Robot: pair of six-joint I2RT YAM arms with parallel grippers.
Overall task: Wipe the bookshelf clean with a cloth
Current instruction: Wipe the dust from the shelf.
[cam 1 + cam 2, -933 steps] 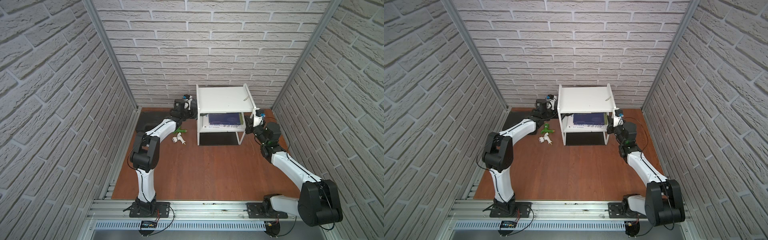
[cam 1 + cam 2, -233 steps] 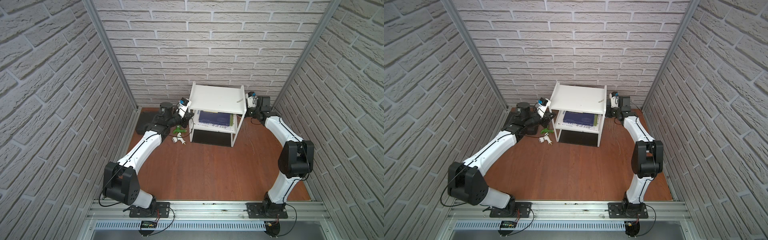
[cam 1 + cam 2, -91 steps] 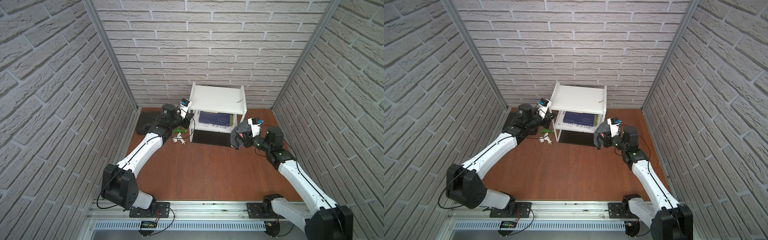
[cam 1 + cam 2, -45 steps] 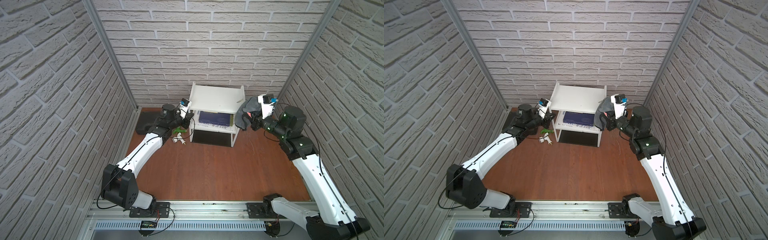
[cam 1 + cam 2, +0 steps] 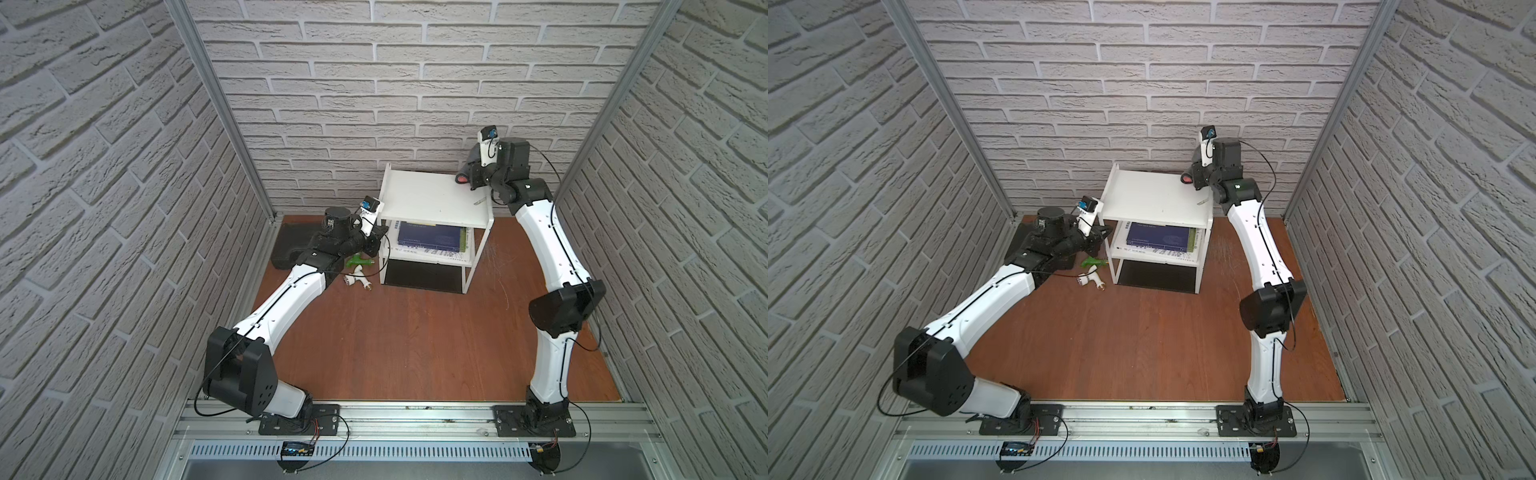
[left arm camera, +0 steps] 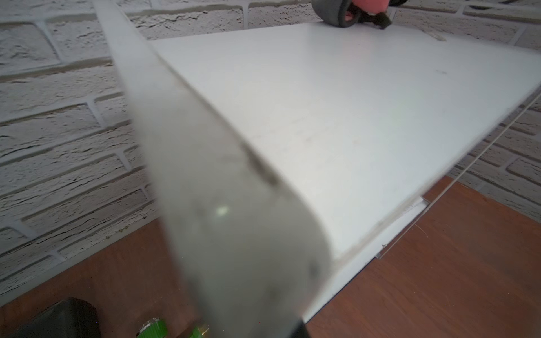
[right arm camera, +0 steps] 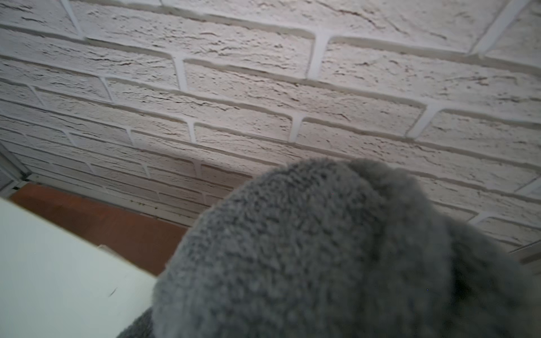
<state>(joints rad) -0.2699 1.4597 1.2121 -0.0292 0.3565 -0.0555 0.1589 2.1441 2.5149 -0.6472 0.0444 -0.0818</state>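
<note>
Right pincer (image 5: 471, 182) clamped on cloth (image 7: 322, 248) wad, shelf (image 5: 432, 199) just below. Cloth soft, light, floppy: grip bunched middle. Left pincer (image 5: 379, 235) pinching shelf post.

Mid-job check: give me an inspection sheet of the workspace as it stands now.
Surface: brown tabletop, fine scratches right of the bookshelf.
Job's things: bookshelf near the back wall, a small strip on its top board; cloth bunched on that board's far right corner.
Clutter: black case, green fitting, white fitting on the tabletop; blue book on the middle tier.
Tools: right tool shut on the cloth; left tool shut at the bookshelf's left leg, apparently gripping it.
Cables: black cable loops off the right arm, snagging nothing.
Surroundings: white brick walls; metal rail in front.
</note>
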